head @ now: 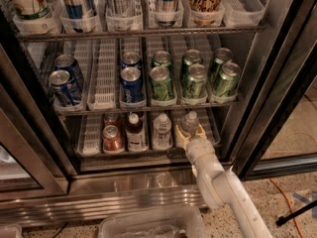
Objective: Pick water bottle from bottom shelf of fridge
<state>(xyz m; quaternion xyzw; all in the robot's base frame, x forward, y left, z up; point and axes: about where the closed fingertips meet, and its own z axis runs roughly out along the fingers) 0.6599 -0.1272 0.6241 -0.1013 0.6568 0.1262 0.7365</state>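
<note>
The fridge (124,195) stands open in the camera view. On its bottom shelf (91,134) two water bottles stand side by side. One water bottle (162,130) stands free in the middle lane. The other water bottle (189,121), at the right, sits between the yellowish fingers (180,137) of my gripper (190,132), which is shut on its body. My white arm (225,190) reaches in from the lower right. A bottle of brown drink (133,131) and a red can (112,138) stand to the left.
Green cans (194,79) and blue cans (131,83) fill the rack just above my gripper. The dark door frame (277,88) stands close on the right. A clear plastic bin (148,224) lies on the floor below, and an orange cable (287,195) runs at the right.
</note>
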